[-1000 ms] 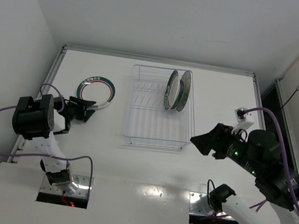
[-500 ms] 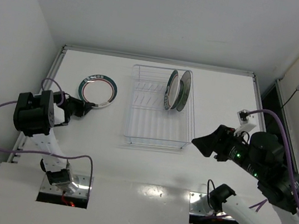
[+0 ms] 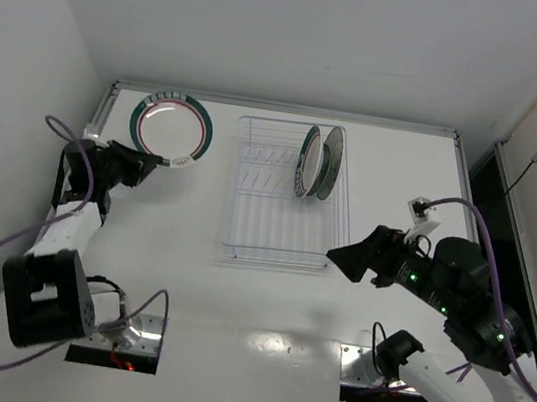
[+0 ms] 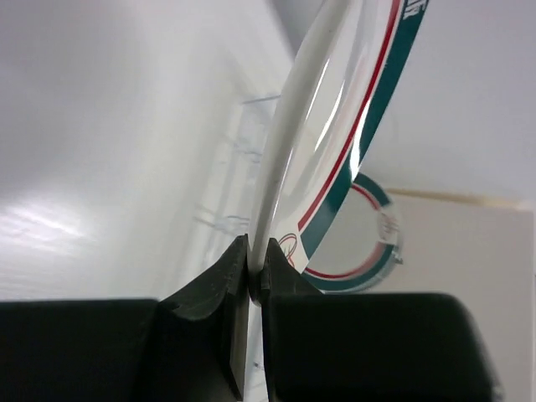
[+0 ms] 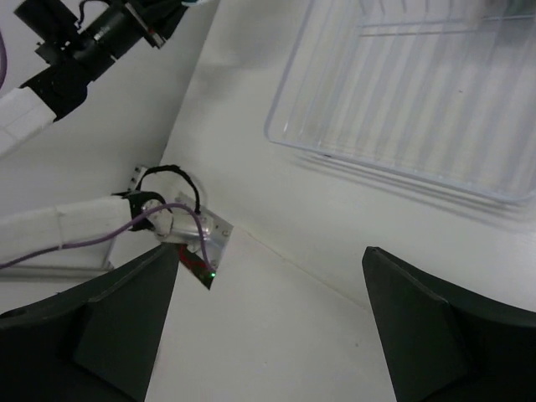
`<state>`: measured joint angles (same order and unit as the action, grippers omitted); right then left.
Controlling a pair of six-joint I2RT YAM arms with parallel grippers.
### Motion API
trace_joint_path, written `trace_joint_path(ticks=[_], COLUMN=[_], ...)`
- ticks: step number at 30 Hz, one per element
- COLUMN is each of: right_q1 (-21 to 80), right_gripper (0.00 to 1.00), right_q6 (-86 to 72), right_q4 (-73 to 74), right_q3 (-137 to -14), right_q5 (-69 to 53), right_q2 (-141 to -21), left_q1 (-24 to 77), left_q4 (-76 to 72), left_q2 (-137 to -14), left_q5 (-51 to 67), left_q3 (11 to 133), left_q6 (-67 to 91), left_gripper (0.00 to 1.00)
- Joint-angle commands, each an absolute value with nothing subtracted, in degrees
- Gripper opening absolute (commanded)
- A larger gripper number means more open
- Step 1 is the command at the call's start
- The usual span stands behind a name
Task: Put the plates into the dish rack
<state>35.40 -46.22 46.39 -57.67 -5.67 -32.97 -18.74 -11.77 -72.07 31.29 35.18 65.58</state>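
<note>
1. In the top external view, the left arm is seen raised along the left side of the counter (image 3: 186, 280). Its left hand (image 3: 145, 162) is placed to the left of the dish rack (image 3: 231, 248), about level with the rack's middle.
2. The left hand is clamped on the near edge of a green-rimmed plate (image 3: 170, 126). The plate is held tilted up with its face turned to the camera, to the left of the rack's far left corner.
3. The right arm is bent over the counter at the rack's near right corner. The right hand (image 3: 341, 255) is pointed toward that corner, its fingers apart and nothing between them.
4. Three plates are stood upright side by side at the rack's far right end: a teal patterned plate (image 3: 306, 161) and, to its right, two more plates (image 3: 331, 160).
5. In the left wrist view, the two fingers are seen pressed together on the thin white edge of the green-rimmed plate. The plate rises nearly edge-on from them. It is white and glossy, with a dark green rim band and a thin red ring inside it. The rack's clear wall is faintly seen beyond it, to the left.
6. In the right wrist view, the two dark fingers are seen at the lower corners, wide apart, with only the white counter between them. One corner of the rack fills the upper right, and rows of tines are seen through its clear plastic.
</note>
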Motion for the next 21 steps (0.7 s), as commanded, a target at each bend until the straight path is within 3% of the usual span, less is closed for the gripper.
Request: trace_joint_path(ticks=[1,9,13,21], right_q1=[35.51,34.98,34.98,33.93], right_gripper=[0.9,0.97,0.98,0.98], right_q6=[-46.58,-45.97,-45.97,-44.38], right_q4=[27.92,2.4,-6.58,-8.78], right_q3=[-50.39,-41.67,-39.55,-38.94], right_q5=[-13.88,-19.51,-19.61,-16.96], right_q2=[-30.59,-37.08,-38.5,-41.57], left_q1=[-16.11,2.88,14.47,27.32], left_q4=[-11.78,-18.52,-14.87,-16.43], left_q2=[-61.37,-43.96,-42.9,-45.87], left_q5=[37.35,37.45,33.23,27.87], left_q3=[39.81,32.97,32.33,33.66], left_q6=[64.07,72.5,71.47,71.98], left_gripper=[0.0,0.0,0.0,0.0])
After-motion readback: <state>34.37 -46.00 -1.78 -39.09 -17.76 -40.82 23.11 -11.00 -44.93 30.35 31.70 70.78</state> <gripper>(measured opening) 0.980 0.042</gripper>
